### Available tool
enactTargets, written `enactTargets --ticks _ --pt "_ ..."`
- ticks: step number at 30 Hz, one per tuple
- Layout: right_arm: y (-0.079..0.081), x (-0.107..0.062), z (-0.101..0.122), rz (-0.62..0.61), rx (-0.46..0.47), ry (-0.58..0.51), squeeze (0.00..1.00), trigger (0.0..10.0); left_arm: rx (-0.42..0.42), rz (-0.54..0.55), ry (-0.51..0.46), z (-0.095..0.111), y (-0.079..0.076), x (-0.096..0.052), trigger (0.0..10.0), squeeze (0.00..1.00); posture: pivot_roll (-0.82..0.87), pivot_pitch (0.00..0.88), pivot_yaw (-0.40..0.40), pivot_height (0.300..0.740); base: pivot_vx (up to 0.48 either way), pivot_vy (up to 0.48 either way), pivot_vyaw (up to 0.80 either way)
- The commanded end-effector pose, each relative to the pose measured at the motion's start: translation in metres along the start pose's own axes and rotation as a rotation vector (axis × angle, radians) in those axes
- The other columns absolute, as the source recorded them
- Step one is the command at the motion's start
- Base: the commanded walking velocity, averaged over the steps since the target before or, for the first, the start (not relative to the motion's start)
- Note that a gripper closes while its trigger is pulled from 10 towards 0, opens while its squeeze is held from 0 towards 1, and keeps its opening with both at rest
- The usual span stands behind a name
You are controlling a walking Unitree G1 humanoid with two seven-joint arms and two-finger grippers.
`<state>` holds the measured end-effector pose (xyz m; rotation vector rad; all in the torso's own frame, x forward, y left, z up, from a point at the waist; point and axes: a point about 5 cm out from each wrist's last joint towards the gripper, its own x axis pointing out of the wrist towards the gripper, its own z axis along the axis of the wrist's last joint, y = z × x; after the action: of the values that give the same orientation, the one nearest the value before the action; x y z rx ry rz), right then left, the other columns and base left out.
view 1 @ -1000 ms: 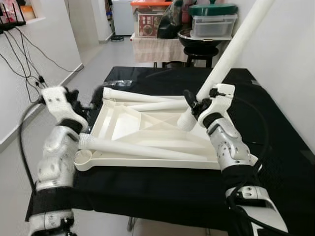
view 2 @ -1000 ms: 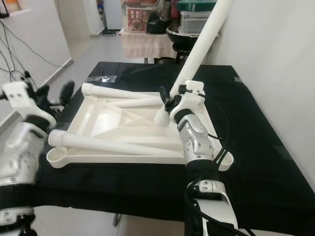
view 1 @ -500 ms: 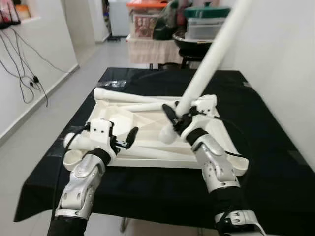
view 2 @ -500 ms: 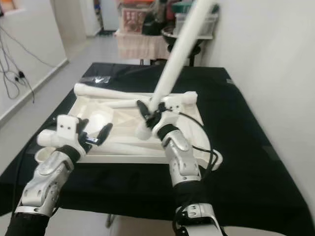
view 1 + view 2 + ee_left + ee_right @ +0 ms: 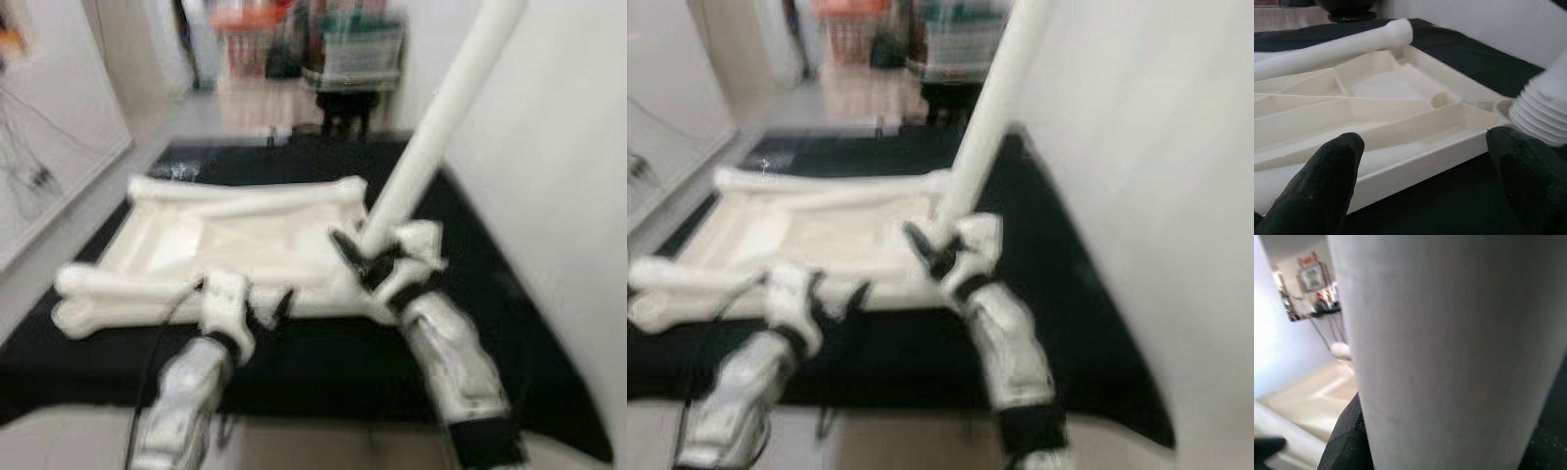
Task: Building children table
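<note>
Head views are blurred, so go by coarse shapes. Your right gripper is clenched on a white table leg near its lower end, with the leg tilted up and away to the far right. The upturned white tabletop lies on the black-covered table, and another leg lies across its near left edge, with two more along the far edge. Your left gripper hovers released just over the near rim of the tabletop; the wrist view shows its fingertips spread, nothing between them, and the threaded end of the held leg close by.

Handling guess: the leg looks like hollow rigid plastic, light but long, so it will lever hard in the grip. Keep your hold low near the threads. Surface looks smooth, likely slippery when twisting. The tabletop looks stiff and light, so it may slide on the cloth. Brace it at the near rim with the left gripper beside the corner socket.
</note>
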<state>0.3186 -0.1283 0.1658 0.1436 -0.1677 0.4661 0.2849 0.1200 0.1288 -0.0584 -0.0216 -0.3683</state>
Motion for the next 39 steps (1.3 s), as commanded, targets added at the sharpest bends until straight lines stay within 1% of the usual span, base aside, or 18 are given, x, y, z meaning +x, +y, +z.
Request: enactTargets --ticks 1,6,9,10,12,15,18,20,22,23,24,27,29,31,32,35,38,39 --pt "0.012 0.004 0.008 0.041 0.003 -0.038 0.00 10.0 0.009 0.001 -0.013 0.004 0.005 -0.006 10.0 0.00 0.00 0.000 0.019 0.740 0.000 0.000 0.00" --pt "0.008 0.004 0.012 0.029 -0.020 -0.047 0.00 10.0 0.004 -0.007 -0.024 0.007 0.006 -0.009 10.0 0.00 0.00 0.000 0.023 0.740 0.252 0.000 0.64" --pt "0.007 0.004 0.017 0.029 -0.015 -0.071 0.00 10.0 0.006 -0.012 -0.025 0.008 0.004 -0.009 10.0 0.00 0.01 0.000 0.021 0.740 0.311 0.000 0.80" --pt "0.006 0.006 0.017 0.000 -0.045 -0.045 0.00 10.0 0.009 -0.018 -0.027 0.009 0.003 -0.009 10.0 0.00 0.01 0.000 0.022 0.740 0.300 0.000 0.00" --pt "0.005 0.007 0.017 -0.004 -0.048 -0.039 0.00 10.0 0.011 -0.024 -0.028 0.010 0.003 -0.008 10.0 0.00 0.01 0.000 0.022 0.740 0.300 0.000 0.00" --pt "0.005 0.009 0.019 0.007 -0.033 -0.044 0.00 10.0 0.023 -0.049 -0.033 0.012 0.000 -0.007 10.0 0.00 0.01 0.000 0.024 0.740 0.277 0.000 0.00" --pt "0.006 0.008 0.021 0.042 -0.033 -0.043 0.00 10.0 0.044 -0.082 -0.029 0.012 -0.004 -0.009 10.0 0.00 0.01 0.000 0.027 0.740 0.000 0.000 0.00" --pt "0.006 0.007 0.022 0.084 -0.051 -0.031 0.00 10.0 0.055 -0.111 -0.020 0.011 -0.007 -0.010 10.0 0.00 0.01 0.000 0.028 0.740 0.000 0.000 0.00" --pt "0.000 0.005 0.023 0.120 -0.079 -0.016 0.00 10.0 0.073 -0.138 -0.006 0.009 -0.008 -0.012 10.0 0.00 0.01 0.000 0.025 0.740 0.000 0.000 0.00" --pt "0.000 0.005 0.023 0.120 -0.079 -0.016 0.00 10.0 0.073 -0.138 -0.006 0.009 -0.008 -0.012 10.0 0.00 0.01 0.000 0.025 0.740 0.000 0.000 0.00" --pt "-0.004 0.005 0.024 0.119 -0.089 -0.011 0.00 10.0 0.075 -0.145 -0.004 0.008 -0.009 -0.013 10.0 0.00 0.01 0.000 0.024 0.740 0.000 0.000 0.00" --pt "-0.014 0.005 0.028 0.095 -0.125 0.001 0.00 10.0 0.072 -0.145 -0.006 0.008 -0.009 -0.014 10.0 0.00 0.01 0.000 0.021 0.740 0.000 0.000 0.00" --pt "-0.027 0.004 0.029 0.057 -0.172 0.031 0.00 10.0 0.072 -0.145 -0.005 0.009 -0.010 -0.015 10.0 0.00 0.01 0.000 0.018 0.740 0.000 0.000 0.00" --pt "-0.036 0.004 0.031 0.058 -0.203 0.054 0.00 10.0 0.082 -0.157 -0.002 0.008 -0.010 -0.016 10.0 0.00 0.01 0.000 0.014 0.740 0.000 0.000 0.00" --pt "-0.036 0.004 0.031 0.058 -0.203 0.054 0.00 10.0 0.082 -0.157 -0.002 0.008 -0.010 -0.016 10.0 0.00 0.01 0.000 0.014 0.740 0.000 0.000 0.00" --pt "-0.048 0.002 0.036 0.124 -0.236 0.094 0.00 10.0 0.103 -0.180 0.008 0.007 -0.012 -0.021 10.0 0.00 0.01 0.000 0.012 0.740 0.000 0.000 0.00" --pt "-0.050 0.002 0.036 0.154 -0.239 0.110 0.00 10.0 0.107 -0.189 0.012 0.006 -0.013 -0.021 10.0 0.00 0.01 0.000 0.012 0.740 0.000 0.000 0.00" --pt "-0.053 0.001 0.035 0.207 -0.240 0.140 0.00 10.0 0.103 -0.205 0.015 0.005 -0.016 -0.023 10.0 0.00 0.01 0.000 0.009 0.740 0.000 0.000 0.00"
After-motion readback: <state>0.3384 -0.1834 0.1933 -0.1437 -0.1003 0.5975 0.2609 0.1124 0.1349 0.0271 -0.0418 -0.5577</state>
